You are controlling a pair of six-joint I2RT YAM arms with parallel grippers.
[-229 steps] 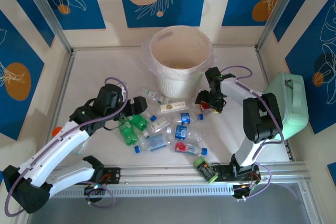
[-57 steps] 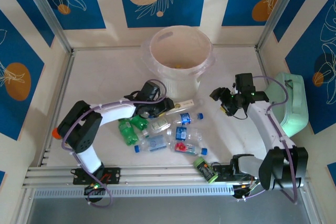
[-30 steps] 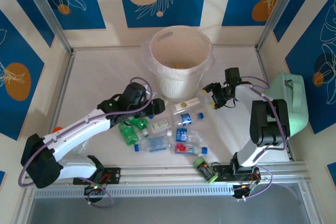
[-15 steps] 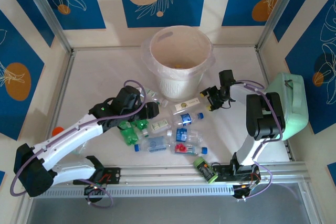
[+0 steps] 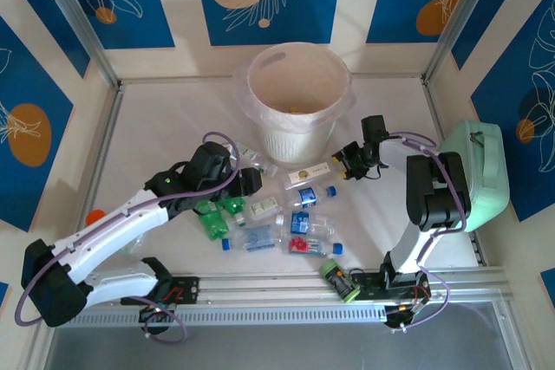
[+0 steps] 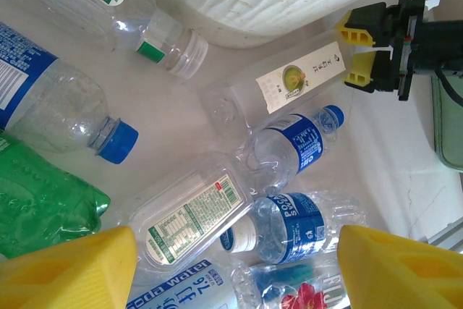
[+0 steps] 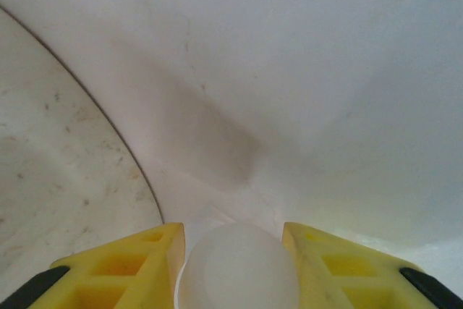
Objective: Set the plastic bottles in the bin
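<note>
Right gripper clamped on white cap of clear cream-labelled plastic bottle; left gripper held open, empty, over scattered plastic bottles.

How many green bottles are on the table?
2: two green bottles side by side at the pile's left edge. The left arm may hide more.

Cream round bin, ribbed lower wall, clear liner, upright at far middle of table. Plastic bottles lie on their sides heaped just in front, mostly clear with blue caps, 2 green bottles at left. Tan-label bottle lies nearest bin, white cap pinched in right gripper.
</note>
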